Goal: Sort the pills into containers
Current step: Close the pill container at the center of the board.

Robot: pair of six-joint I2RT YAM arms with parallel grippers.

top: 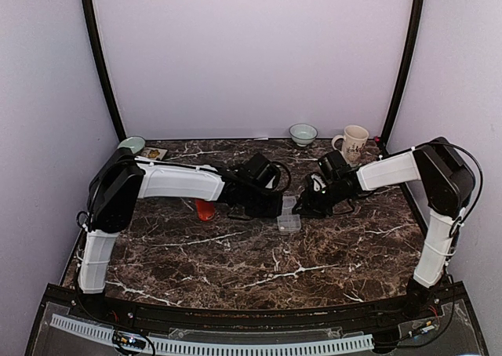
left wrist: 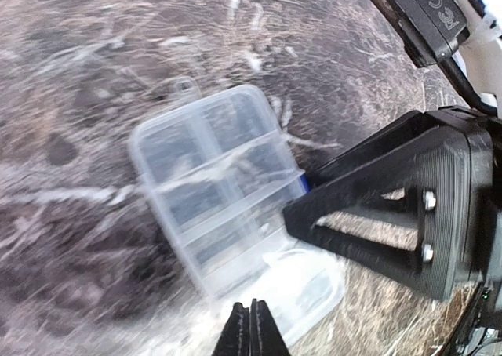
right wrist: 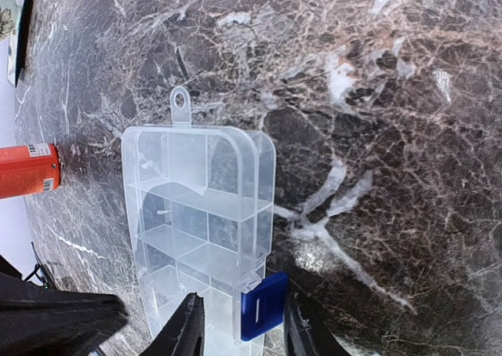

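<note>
Left pincer (left wrist: 251, 328) together, right pincer (right wrist: 243, 305) apart astride blue latch (right wrist: 263, 315), arms (top: 176, 182) stretched inward.

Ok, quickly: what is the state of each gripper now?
Left gripper: closed, holding nothing.
Right gripper: open, jaws either side of the blue plastic latch of the clear rectangular plastic organiser box.

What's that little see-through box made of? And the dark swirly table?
The box looks like clear, glossy hard plastic: you see the table through its walls. Its clasp looks like solid blue plastic. The table looks like polished dark marble with white veins, though it may be a printed surface.
</note>
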